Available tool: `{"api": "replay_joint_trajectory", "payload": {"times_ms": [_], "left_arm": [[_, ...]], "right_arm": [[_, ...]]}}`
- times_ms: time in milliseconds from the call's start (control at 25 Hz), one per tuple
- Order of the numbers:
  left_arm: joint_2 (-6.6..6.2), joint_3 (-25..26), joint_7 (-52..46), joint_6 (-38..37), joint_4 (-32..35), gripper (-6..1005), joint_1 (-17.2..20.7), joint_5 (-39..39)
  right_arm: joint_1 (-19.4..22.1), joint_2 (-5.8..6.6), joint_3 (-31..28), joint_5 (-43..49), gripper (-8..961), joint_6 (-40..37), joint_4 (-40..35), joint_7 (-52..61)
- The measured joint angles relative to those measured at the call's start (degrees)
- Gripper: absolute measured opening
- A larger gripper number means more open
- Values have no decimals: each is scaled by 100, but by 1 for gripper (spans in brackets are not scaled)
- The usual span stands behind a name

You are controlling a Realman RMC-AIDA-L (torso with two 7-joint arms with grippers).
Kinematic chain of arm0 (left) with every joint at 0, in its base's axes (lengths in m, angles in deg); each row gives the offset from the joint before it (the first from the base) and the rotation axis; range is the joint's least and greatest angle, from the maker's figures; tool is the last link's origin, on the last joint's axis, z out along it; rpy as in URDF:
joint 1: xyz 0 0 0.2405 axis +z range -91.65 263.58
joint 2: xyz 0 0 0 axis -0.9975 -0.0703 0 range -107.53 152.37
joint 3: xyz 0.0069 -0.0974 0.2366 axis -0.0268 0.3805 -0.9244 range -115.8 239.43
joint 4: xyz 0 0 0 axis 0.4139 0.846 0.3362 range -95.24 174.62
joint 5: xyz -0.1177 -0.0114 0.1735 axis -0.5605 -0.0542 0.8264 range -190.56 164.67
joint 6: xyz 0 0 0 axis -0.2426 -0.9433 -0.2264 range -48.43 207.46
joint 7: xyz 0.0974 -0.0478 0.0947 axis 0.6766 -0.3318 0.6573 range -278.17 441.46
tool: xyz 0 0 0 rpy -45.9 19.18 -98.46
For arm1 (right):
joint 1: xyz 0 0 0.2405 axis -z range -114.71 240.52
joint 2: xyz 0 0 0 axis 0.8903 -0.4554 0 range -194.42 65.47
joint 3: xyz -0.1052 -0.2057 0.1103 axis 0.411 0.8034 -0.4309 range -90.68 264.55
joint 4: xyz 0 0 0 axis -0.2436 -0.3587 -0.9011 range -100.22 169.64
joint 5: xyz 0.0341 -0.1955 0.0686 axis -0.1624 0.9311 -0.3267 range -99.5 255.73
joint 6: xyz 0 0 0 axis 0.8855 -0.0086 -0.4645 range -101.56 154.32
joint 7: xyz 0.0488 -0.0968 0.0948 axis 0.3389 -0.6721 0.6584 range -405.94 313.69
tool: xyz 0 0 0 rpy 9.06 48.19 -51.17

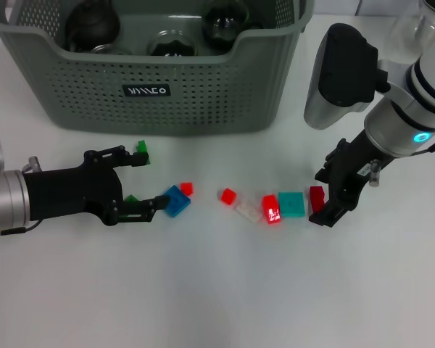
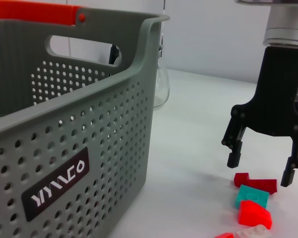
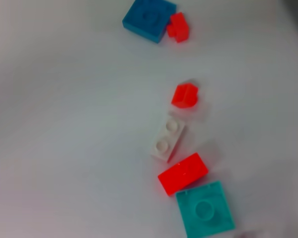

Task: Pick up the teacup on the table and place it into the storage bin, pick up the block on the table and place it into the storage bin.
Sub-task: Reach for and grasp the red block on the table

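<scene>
Currently: right gripper [image 1: 328,196] spread over dark red block [image 1: 317,196] on bench [image 1: 225,283]; left gripper [image 1: 146,183] spread, low beside blue block [image 1: 175,201] — storage bin [image 1: 159,94] behind, holding dark teacups [image 1: 92,25].

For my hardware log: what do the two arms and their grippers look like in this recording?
Both grippers are matte black with two jointed, angular fingers. The left gripper sits on a black wrist behind which comes a silver metal cuff with a small green light. The right gripper hangs from a white, rounded arm with black bands, a silver collar and a glowing cyan ring light.
</scene>
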Motion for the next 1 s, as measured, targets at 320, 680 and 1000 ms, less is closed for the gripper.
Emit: {"api": "replay_joint_trajectory", "payload": {"times_ms": [320, 680, 1000], "left_arm": [[-2, 35, -1, 33, -55, 860, -11, 0], [-2, 47, -14, 37, -60, 859, -12, 0], [-2, 43, -18, 36, -70, 859, -13, 0]], "right_arm": [[-39, 0, 18, 200, 833, 64, 107, -46], [-151, -5, 71, 174, 831, 75, 305, -130], [-185, -12, 75, 166, 830, 100, 345, -141]]}}
